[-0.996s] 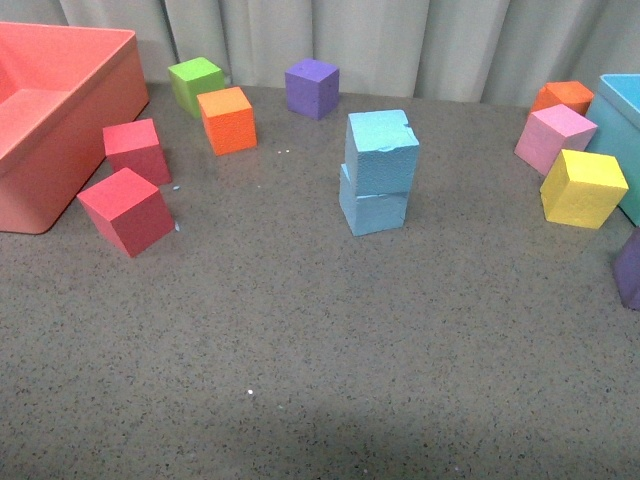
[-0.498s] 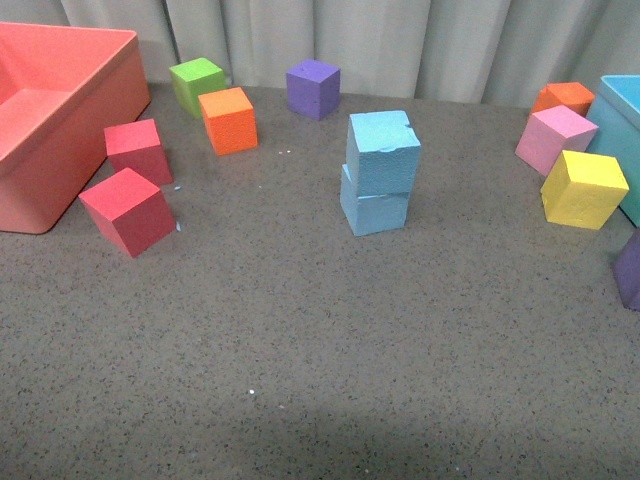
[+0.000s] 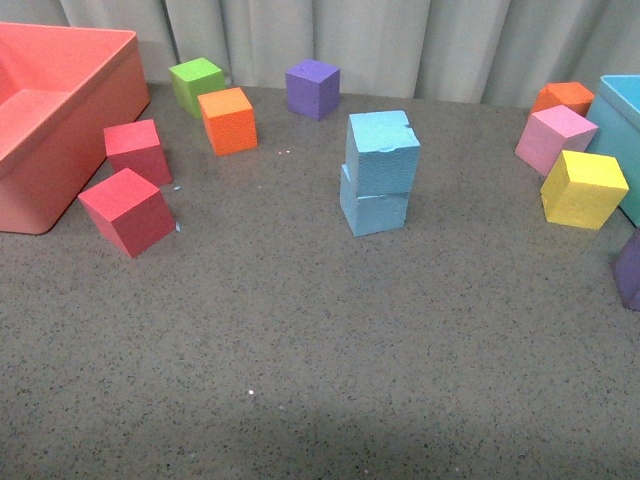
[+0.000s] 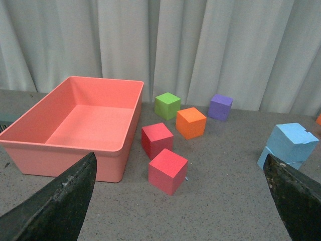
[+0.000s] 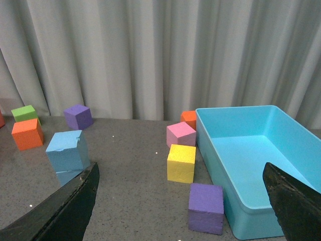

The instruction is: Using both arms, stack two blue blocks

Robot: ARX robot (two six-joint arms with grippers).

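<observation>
Two scuffed foam blue blocks point(image 3: 380, 172), stacked slightly askew.

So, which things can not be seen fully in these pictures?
- Lower blue block: its top is covered by the upper blue block in all views; in the right wrist view a finger hides part of it.
- Purple cube: cut by the front view's right edge.
- Blue bin and red bin: cut by the front view's edges.
- Both end effectors: absent from the front view; wrist views show only fingertips, spread apart.
</observation>
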